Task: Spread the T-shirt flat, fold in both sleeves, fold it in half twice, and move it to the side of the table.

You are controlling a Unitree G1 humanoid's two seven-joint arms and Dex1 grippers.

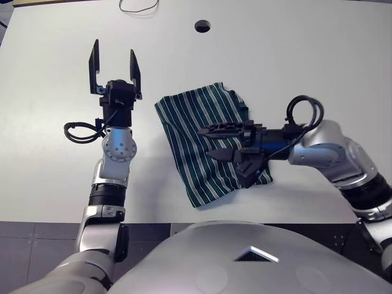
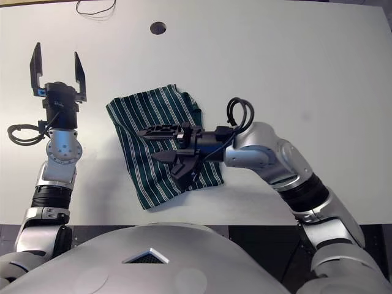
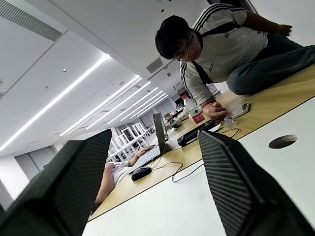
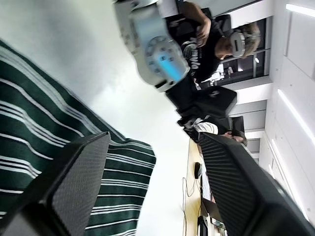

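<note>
A green T-shirt with white stripes lies folded into a rough rectangle on the white table, near the front middle. My right gripper hovers well above the shirt's right half, pointing left, fingers open with nothing between them; the striped cloth lies well below it. My left gripper stands left of the shirt, raised and pointing toward the far edge, open and empty, well apart from the cloth. Its two dark fingers are spread wide.
A round cable hole sits in the table near the far edge, with a thin black cable beyond it. White table surface stretches to the left, right and behind the shirt.
</note>
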